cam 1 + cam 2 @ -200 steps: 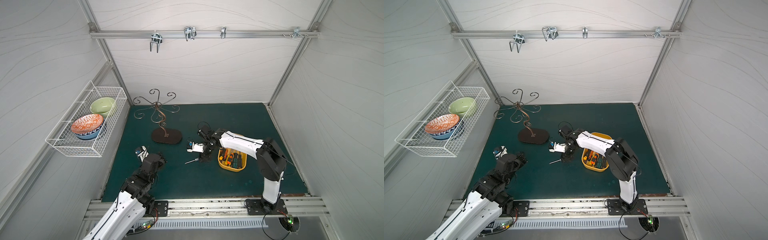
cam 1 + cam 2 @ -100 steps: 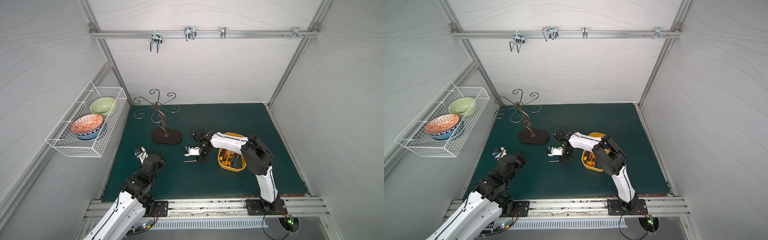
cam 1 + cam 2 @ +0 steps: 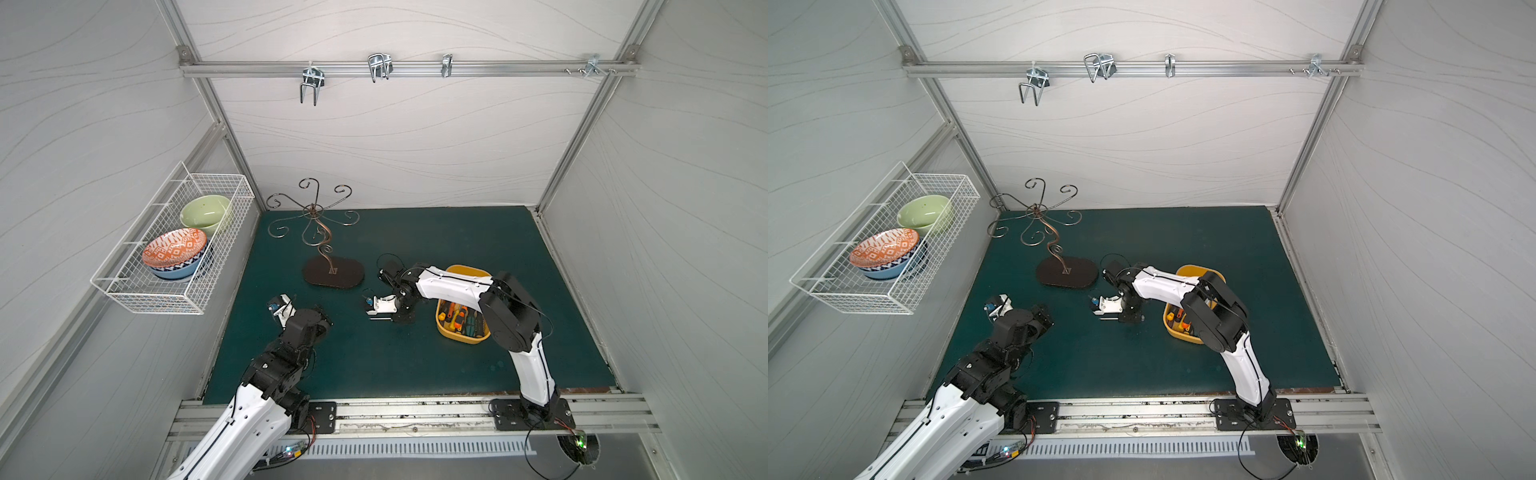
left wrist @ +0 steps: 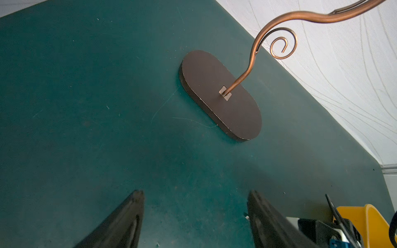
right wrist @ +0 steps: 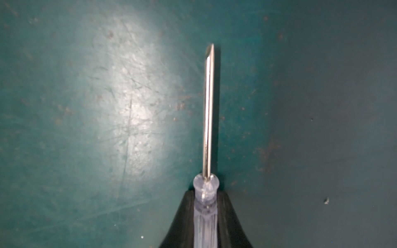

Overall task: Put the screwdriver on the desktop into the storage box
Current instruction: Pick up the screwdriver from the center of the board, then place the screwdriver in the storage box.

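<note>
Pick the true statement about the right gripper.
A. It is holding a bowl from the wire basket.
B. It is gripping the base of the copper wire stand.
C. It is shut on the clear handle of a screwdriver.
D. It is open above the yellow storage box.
C: in the right wrist view the right gripper is clamped on both sides of the clear handle of the screwdriver, whose metal shaft points out over the desktop.

Right arm (image 3: 451, 286) rises from its base on the front rail to a raised elbow. The forearm reaches toward mid-bench (image 3: 415, 365), the wrist pitched down. Its jaws are clamped on the clear handle of the screwdriver (image 5: 208, 111), whose shaft projects forward between them. Left arm (image 3: 274, 374) is folded near its base, wrist low, jaws parted wide.
</note>
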`<action>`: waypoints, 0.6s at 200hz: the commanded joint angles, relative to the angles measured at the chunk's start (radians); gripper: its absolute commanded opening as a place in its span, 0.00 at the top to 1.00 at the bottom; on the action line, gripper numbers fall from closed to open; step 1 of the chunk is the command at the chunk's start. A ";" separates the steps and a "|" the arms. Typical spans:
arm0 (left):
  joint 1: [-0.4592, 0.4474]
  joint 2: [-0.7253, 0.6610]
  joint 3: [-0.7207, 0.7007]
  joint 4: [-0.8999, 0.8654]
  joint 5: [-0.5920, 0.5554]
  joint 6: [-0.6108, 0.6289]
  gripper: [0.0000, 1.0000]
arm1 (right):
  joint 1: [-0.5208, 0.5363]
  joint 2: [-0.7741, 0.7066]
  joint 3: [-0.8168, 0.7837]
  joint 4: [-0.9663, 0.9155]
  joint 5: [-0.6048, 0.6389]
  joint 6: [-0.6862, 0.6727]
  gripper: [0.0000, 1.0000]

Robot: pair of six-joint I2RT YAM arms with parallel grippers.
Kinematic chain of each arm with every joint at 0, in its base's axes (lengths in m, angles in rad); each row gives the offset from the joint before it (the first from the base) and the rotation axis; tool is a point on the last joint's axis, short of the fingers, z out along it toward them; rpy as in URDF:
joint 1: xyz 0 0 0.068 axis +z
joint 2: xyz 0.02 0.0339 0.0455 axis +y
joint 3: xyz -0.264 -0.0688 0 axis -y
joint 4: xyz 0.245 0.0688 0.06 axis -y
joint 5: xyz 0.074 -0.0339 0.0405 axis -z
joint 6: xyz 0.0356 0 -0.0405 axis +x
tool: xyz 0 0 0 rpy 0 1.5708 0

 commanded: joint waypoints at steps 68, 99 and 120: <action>0.005 -0.037 0.047 -0.031 -0.054 0.006 0.22 | 0.011 -0.518 -0.302 0.308 -0.033 0.541 1.00; 0.005 -0.026 0.043 -0.022 -0.048 -0.005 0.22 | -0.015 -0.750 -0.434 0.242 0.269 1.198 1.00; 0.005 -0.011 0.039 -0.008 -0.038 -0.011 0.22 | -0.125 -0.857 -0.537 0.160 0.198 1.574 1.00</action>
